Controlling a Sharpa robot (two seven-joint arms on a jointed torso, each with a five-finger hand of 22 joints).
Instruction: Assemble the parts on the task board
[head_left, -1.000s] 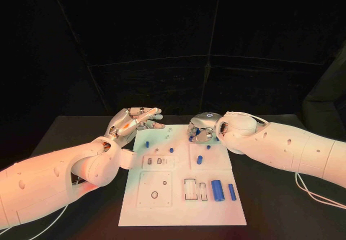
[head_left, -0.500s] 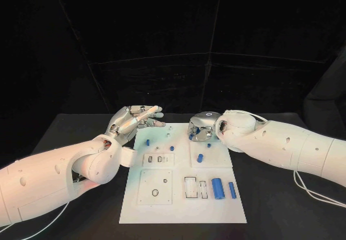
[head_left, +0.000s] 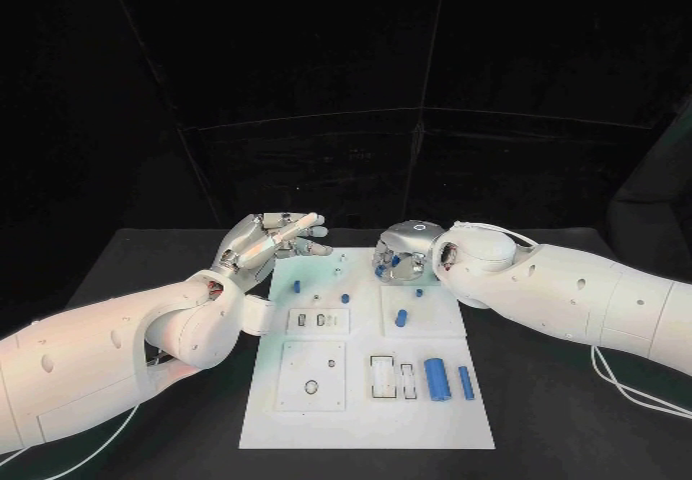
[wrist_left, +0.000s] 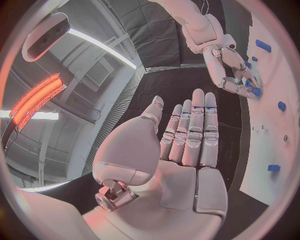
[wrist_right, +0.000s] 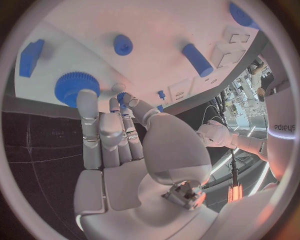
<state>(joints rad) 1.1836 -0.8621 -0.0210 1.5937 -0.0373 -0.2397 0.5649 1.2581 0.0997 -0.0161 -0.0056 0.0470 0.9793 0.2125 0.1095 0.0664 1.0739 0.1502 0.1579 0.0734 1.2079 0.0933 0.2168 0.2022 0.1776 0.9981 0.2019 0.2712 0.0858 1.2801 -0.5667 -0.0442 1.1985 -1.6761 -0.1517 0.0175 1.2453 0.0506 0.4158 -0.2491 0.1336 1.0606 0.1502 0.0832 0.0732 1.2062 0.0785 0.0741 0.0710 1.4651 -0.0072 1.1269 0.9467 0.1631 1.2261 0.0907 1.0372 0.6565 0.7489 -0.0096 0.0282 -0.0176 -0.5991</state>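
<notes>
The white task board (head_left: 361, 410) lies in the middle of the black table. My right hand (head_left: 402, 252) hangs over its far right corner, fingers bent down; in the right wrist view its thumb and a fingertip pinch a small blue part (wrist_right: 123, 96) beside a blue gear (wrist_right: 75, 87). My left hand (head_left: 273, 240) hovers above the board's far left corner, fingers straight and apart, holding nothing. On the board lie a thick blue cylinder (head_left: 434, 379), a thinner one (head_left: 464, 382) and a short blue pin (head_left: 400, 319). The left wrist view shows the right hand (wrist_left: 228, 67) from the side.
Small blue pegs (head_left: 296, 286) stand in the board's far half, with a round blue piece (wrist_right: 123, 44) and a blue block (wrist_right: 30, 57) near the right hand. Recessed slots (head_left: 382, 377) and a square plate (head_left: 312, 377) fill the near half. Black table lies on both sides.
</notes>
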